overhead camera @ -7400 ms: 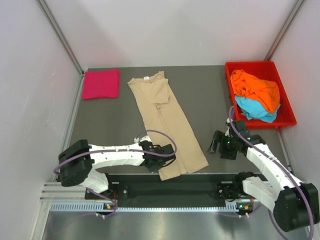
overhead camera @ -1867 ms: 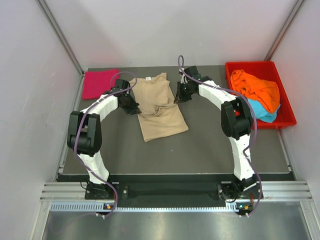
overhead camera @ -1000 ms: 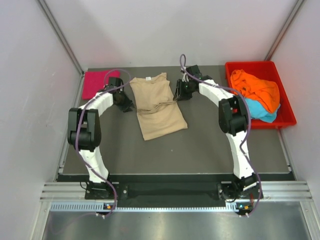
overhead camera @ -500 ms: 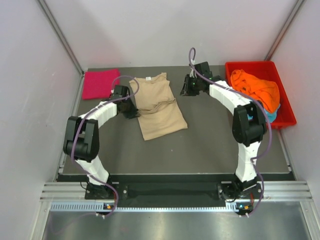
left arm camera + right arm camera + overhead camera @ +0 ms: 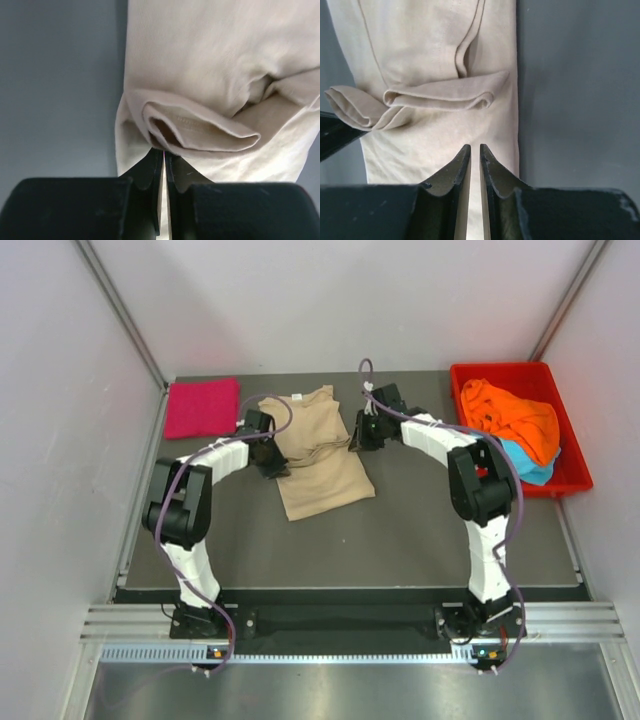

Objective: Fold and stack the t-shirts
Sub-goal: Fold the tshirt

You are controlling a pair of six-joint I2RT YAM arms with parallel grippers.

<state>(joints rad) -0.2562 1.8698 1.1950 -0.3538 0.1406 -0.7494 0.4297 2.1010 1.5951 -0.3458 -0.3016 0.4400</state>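
The beige t-shirt (image 5: pixel 318 465) lies at the table's far middle, its lower part folded up over its body. My left gripper (image 5: pixel 274 462) is at its left edge; in the left wrist view (image 5: pixel 164 151) the jaws are pinched on the lip of a cloth fold (image 5: pixel 210 65). My right gripper (image 5: pixel 356 440) is at the shirt's right edge; its jaws (image 5: pixel 471 146) have closed to a thin slit, tips just above the beige cloth (image 5: pixel 435 50). The pink t-shirt (image 5: pixel 203 407) lies folded at the far left. The orange t-shirt (image 5: pixel 515 418) and blue t-shirt (image 5: pixel 520 462) are crumpled together.
The red tray (image 5: pixel 500 368) at the far right holds the orange and blue shirts. Both arms reach far over the table, elbows near the left and right sides. Grey walls close in the table at left, right and back.
The right gripper moved left and toward the far side, to the beige shirt's right edge. The left gripper shifted toward the far side, onto the left edge. Both pairs of jaws have closed.
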